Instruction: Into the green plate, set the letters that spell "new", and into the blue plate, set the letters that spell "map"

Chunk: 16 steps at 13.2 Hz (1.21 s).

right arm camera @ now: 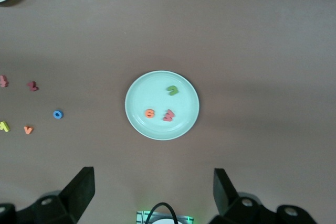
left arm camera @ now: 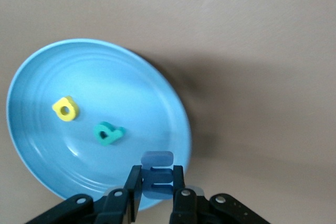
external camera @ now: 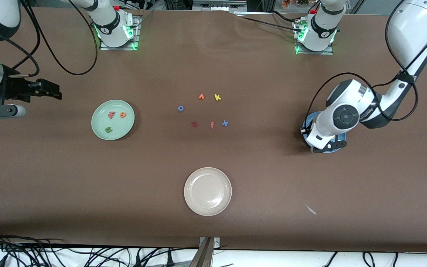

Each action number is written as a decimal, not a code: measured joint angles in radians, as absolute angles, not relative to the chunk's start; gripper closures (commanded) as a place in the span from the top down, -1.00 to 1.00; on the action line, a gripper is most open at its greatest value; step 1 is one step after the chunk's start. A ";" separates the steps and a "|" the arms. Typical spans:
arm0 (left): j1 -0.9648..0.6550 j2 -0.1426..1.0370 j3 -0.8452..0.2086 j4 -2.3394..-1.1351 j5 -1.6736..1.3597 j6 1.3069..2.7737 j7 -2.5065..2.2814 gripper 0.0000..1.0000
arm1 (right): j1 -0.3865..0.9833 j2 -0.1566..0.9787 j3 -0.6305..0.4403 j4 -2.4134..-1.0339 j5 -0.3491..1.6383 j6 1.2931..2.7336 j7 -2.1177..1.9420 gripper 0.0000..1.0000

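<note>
The tabletop (external camera: 213, 59) is covered by a matt brown sheet, faintly wrinkled like paper or cloth. A glossy, smooth glaze with soft highlights is shown by the blue plate (left arm camera: 100, 82); the green plate (right arm camera: 157, 129) and the cream plate (external camera: 208, 191) are seen with a similar sheen. The yellow a (left arm camera: 65, 108) and teal p (left arm camera: 107, 133) look matt and spongy, like foam.

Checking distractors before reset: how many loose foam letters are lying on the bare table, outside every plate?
6, in a cluster mid-table: orange letter, yellow k, blue o, dark red z, salmon f, blue x. None looks hidden.
</note>
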State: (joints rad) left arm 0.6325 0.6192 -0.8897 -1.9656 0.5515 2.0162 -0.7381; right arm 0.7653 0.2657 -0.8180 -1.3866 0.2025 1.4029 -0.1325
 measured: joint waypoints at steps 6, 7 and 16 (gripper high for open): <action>0.704 0.647 -0.889 -2.011 0.552 2.017 -0.613 0.99 | 0.529 0.209 -0.517 -1.403 0.107 1.440 -0.111 1.00; 0.705 0.649 -0.890 -2.010 0.552 2.019 -0.612 1.00 | 0.474 0.182 -0.457 -1.431 0.093 1.457 -0.109 1.00; 0.646 0.617 -0.972 -1.664 0.551 1.721 -0.612 1.00 | 0.021 0.010 0.020 -1.630 0.003 1.576 -0.046 1.00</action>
State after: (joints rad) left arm 0.6459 0.6174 -0.9721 -1.6637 0.5514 1.7206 -0.6124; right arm 0.0213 0.0104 0.0199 -1.6301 0.0029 1.5756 -0.0465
